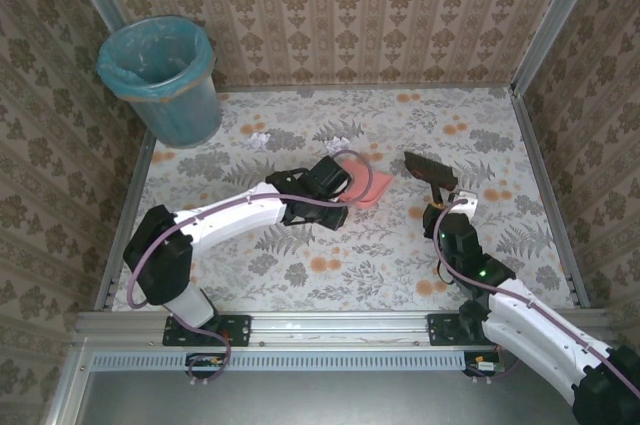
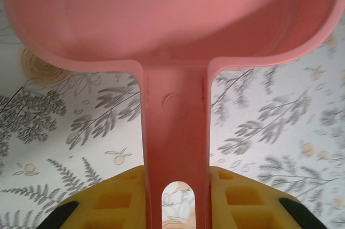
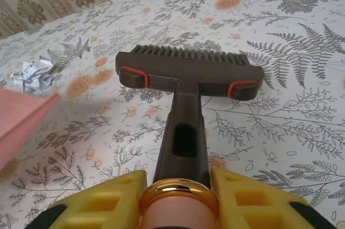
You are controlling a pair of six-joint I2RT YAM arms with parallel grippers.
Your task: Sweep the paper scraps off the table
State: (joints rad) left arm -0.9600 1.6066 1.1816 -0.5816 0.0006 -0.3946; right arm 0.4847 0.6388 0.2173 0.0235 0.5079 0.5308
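Top external view: two paper scraps (image 1: 339, 142) are seen on the worktop (image 1: 500, 145), both in its far half, and a teal bin (image 1: 160, 80) is set in the far-left corner. The pink dustpan (image 1: 365, 187) is held by its handle in the left end effector (image 1: 335, 183); in the left wrist view the yellow fingers (image 2: 116, 199) are pressed against both sides of that handle. The brush (image 1: 430, 167) is clamped by its handle in the right end effector (image 1: 440, 207), as is confirmed in the right wrist view, where the head (image 3: 188, 67) is seen bristles-forward.

The nearer wad lies at about 11 o'clock from the dustpan and at about 10 o'clock from the brush head, whose long axis runs roughly from 10 to 4 o'clock. The second wad (image 1: 260, 138) lies further out at 9 o'clock. In the right wrist view a crumpled wad (image 3: 31, 74) is seen just beyond the dustpan's corner (image 3: 21, 121). The left arm is judged nearer to both scraps, so the brush would probably have to be carried past them at 10 o'clock before any sweep towards the pan.
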